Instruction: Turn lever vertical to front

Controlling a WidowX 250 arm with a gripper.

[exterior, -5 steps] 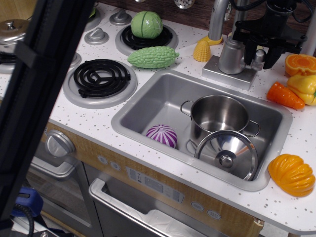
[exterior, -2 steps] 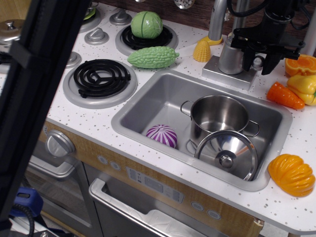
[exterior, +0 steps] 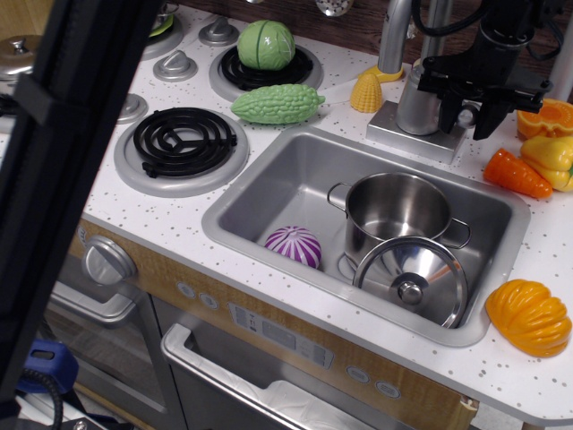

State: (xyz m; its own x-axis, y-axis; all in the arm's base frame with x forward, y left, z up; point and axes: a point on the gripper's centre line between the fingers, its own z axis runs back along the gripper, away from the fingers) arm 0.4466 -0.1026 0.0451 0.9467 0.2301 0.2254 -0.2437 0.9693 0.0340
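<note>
The tap's cylindrical body [exterior: 419, 100] stands on a grey base behind the sink. The lever [exterior: 466, 114] is a short silver-grey stub on the body's right side; only a small part shows. My black gripper [exterior: 467, 118] hangs over the tap's right side. Its two fingers [exterior: 447, 109] point down, one on each side of the lever, with small gaps showing, so it looks open. The gripper's body hides the pivot. The tall curved spout [exterior: 392, 36] rises to the left.
The sink [exterior: 269, 193] holds a steel pot [exterior: 398, 208], a lid [exterior: 412, 278] and a purple ball [exterior: 294, 245]. A carrot [exterior: 517, 173], a yellow pepper [exterior: 553, 159] and an orange half [exterior: 546, 116] lie right of the tap. A corn piece [exterior: 365, 91] lies left of it.
The gripper has moved slightly lower at the tap's right side. The fingers stay on either side of the lever. Nothing else has moved.
</note>
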